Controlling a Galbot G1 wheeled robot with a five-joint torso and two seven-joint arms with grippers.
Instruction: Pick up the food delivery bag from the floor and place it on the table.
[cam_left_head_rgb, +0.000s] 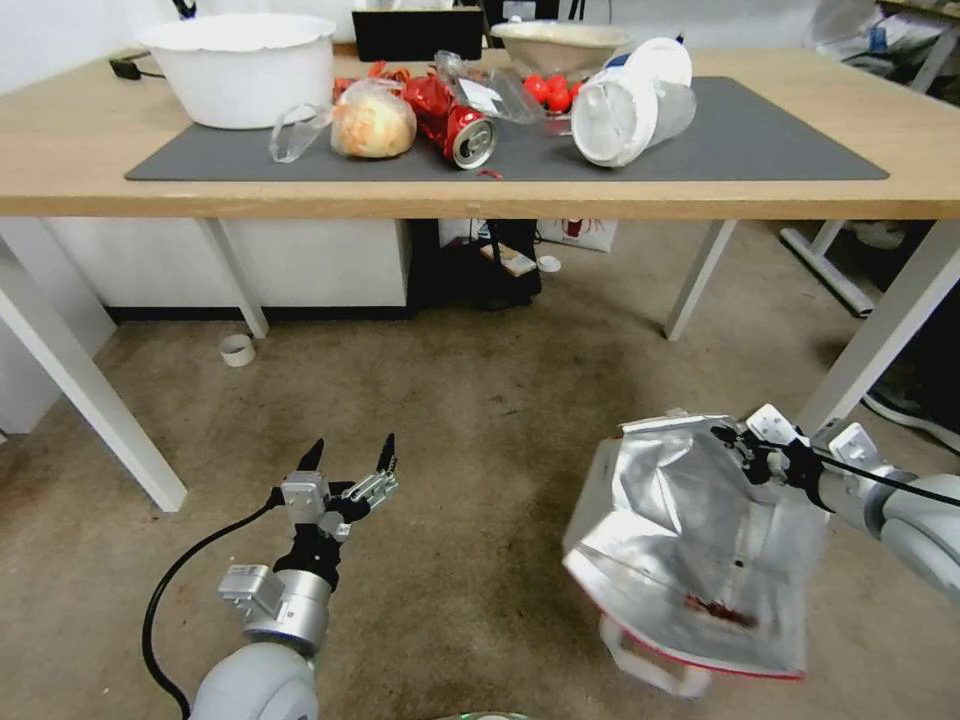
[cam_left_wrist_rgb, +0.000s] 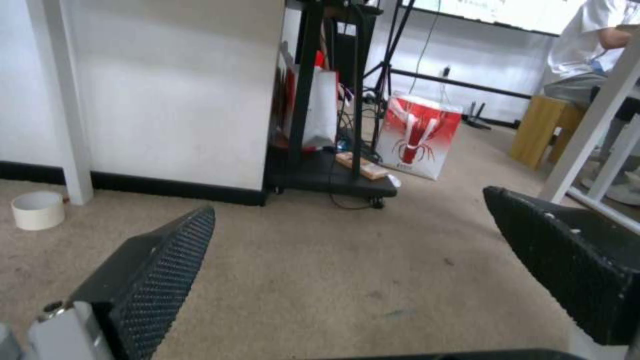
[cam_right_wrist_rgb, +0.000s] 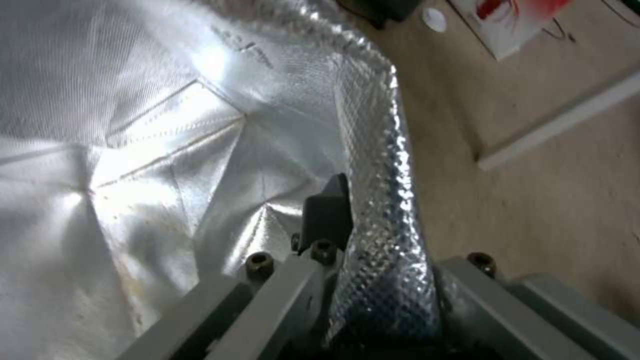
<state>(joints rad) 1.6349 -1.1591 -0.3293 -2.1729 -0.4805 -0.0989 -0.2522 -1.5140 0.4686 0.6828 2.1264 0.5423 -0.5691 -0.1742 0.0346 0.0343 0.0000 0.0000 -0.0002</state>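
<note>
1. The right gripper (cam_left_head_rgb: 738, 440) pinches the foil-lined rim of the food delivery bag (cam_left_head_rgb: 690, 545), which hangs beneath it above the floor (cam_left_head_rgb: 480, 420).
2. The left gripper (cam_left_head_rgb: 350, 455), fingers spread, hovers well apart from the bag, short of the table (cam_left_head_rgb: 60, 150).

I'm looking at an office or lab: stained carpet floor (cam_left_head_rgb: 450, 420), a white-legged table (cam_left_head_rgb: 60, 150), a tripod (cam_left_wrist_rgb: 387, 75), cables and a wheeled equipment stand (cam_left_wrist_rgb: 320, 100).
</note>
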